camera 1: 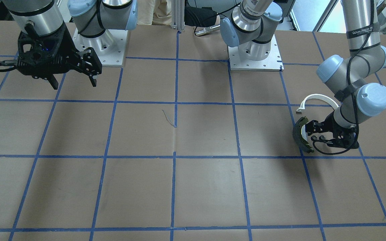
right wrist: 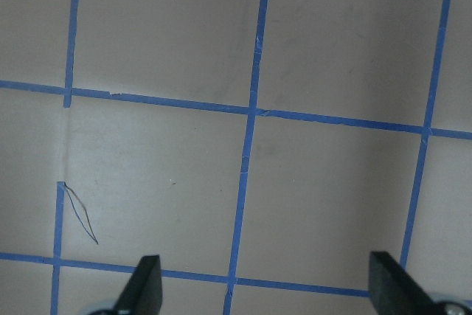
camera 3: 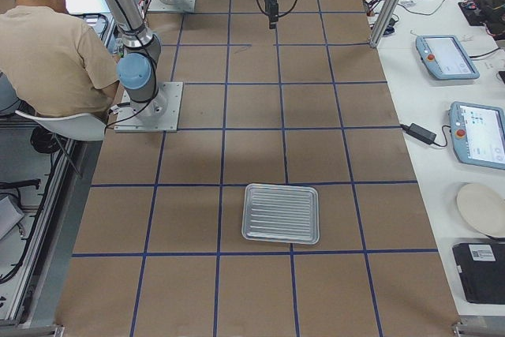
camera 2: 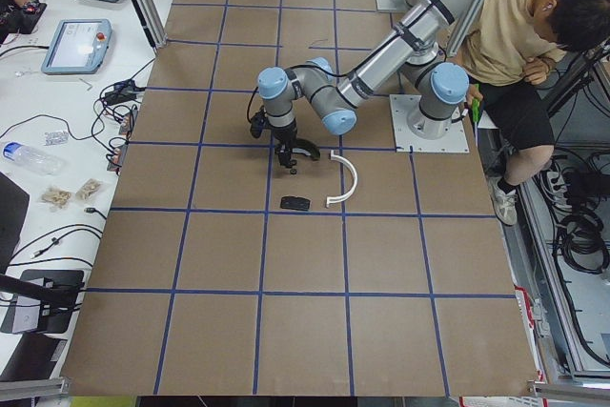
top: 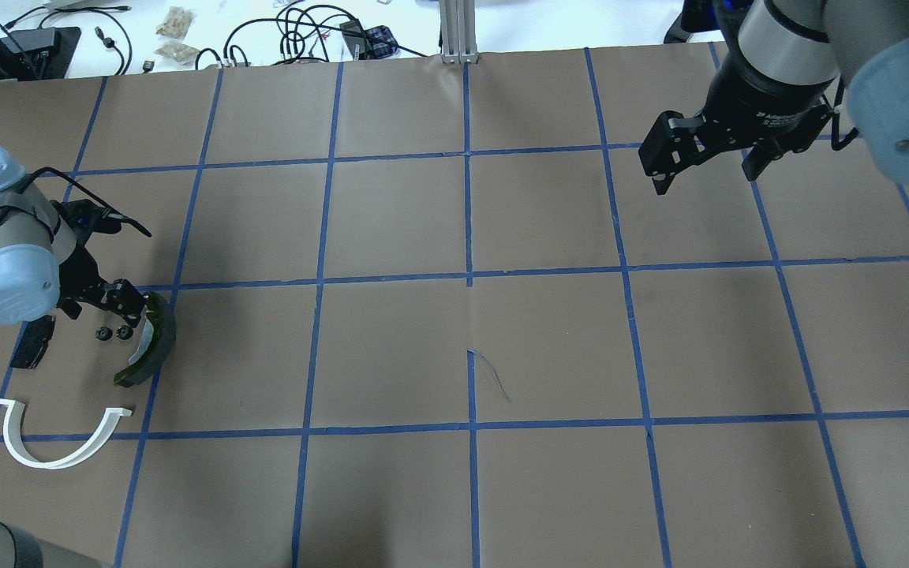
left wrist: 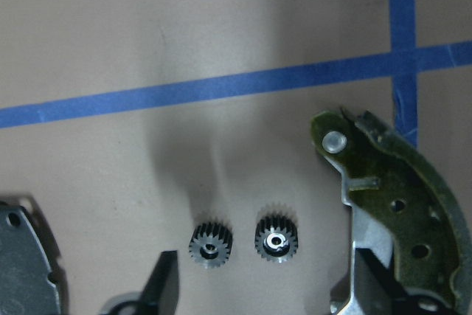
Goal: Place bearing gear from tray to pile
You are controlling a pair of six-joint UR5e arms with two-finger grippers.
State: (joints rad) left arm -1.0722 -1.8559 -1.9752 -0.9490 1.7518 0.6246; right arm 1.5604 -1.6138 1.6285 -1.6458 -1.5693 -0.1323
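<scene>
Only the finger ends of the left gripper (left wrist: 259, 279) show in its wrist view, cropped by the bottom edge; they are spread wide and pinch nothing. Between them two bearing gears (left wrist: 276, 237) lie flat on the table (left wrist: 221, 49), side by side, just inside the curve of the brake shoe (left wrist: 402, 204). The black pad (left wrist: 22, 271) is cut off at the corner. The white arch bracket (top: 60, 454) lies near the shoe, not touching. Well apart from the shoe, the tray (camera 3: 281, 213) sits and the right gripper (top: 705, 170), jaws spread, hangs over open tabletop.
</scene>
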